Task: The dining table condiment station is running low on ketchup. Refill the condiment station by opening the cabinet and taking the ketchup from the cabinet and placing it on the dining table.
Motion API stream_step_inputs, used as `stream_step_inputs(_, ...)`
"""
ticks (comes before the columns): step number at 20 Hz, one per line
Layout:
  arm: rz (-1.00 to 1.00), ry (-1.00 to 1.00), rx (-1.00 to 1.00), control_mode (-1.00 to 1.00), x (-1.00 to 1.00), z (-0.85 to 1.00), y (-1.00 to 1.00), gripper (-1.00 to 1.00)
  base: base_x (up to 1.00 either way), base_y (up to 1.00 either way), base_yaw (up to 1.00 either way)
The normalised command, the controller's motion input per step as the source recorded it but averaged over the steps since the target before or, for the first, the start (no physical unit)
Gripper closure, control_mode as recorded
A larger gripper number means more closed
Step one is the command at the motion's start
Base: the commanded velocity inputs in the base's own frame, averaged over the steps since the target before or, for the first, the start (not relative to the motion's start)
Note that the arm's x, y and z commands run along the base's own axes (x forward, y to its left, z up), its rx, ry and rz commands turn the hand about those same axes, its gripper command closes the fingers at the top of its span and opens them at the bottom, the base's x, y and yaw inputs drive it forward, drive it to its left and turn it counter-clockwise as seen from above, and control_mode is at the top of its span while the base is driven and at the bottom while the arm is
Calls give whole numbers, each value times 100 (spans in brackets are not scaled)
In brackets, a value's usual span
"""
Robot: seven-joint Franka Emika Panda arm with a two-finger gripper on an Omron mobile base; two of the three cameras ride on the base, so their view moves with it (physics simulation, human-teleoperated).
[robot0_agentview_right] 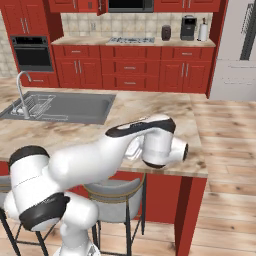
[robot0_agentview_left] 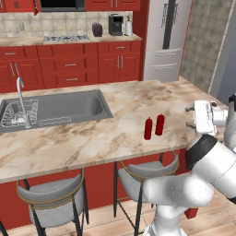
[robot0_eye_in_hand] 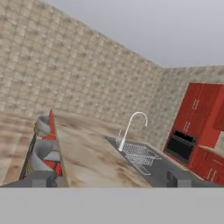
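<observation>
Two slim red ketchup bottles (robot0_agentview_left: 148, 128) (robot0_agentview_left: 160, 124) stand upright side by side on the dining table's marble top (robot0_agentview_left: 92, 133), near its front right part. My gripper (robot0_agentview_left: 189, 117) hovers just right of them well above their height, pointing left over them. It is open and holds nothing. In the hand view the gripper (robot0_eye_in_hand: 107, 179) looks along the table top (robot0_eye_in_hand: 87, 157) with its fingertips (robot0_eye_in_hand: 38, 179) wide apart. In the right base view my own arm hides the bottles. The red wall cabinet (robot0_agentview_left: 18, 4) (robot0_agentview_right: 75, 5) is at the top back, and one door looks swung out.
An inset steel sink (robot0_agentview_left: 60, 108) with a faucet (robot0_agentview_left: 21, 99) takes the table's left half. Grey stools (robot0_agentview_left: 55, 193) (robot0_agentview_left: 147, 170) stand under the front edge. At the back are low red cabinets (robot0_agentview_left: 69, 64), a coffee machine (robot0_agentview_left: 115, 24), a steel fridge (robot0_agentview_left: 166, 37) and an oven (robot0_agentview_right: 31, 52).
</observation>
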Motion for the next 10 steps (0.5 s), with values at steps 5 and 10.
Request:
stream_step_inputs(5, 10, -21, -29, -100, -100, 62, 69, -100, 0, 0, 0)
stream_step_inputs(10, 10, -24, -32, -100, -99, 58, 83, -100, 0, 0, 0)
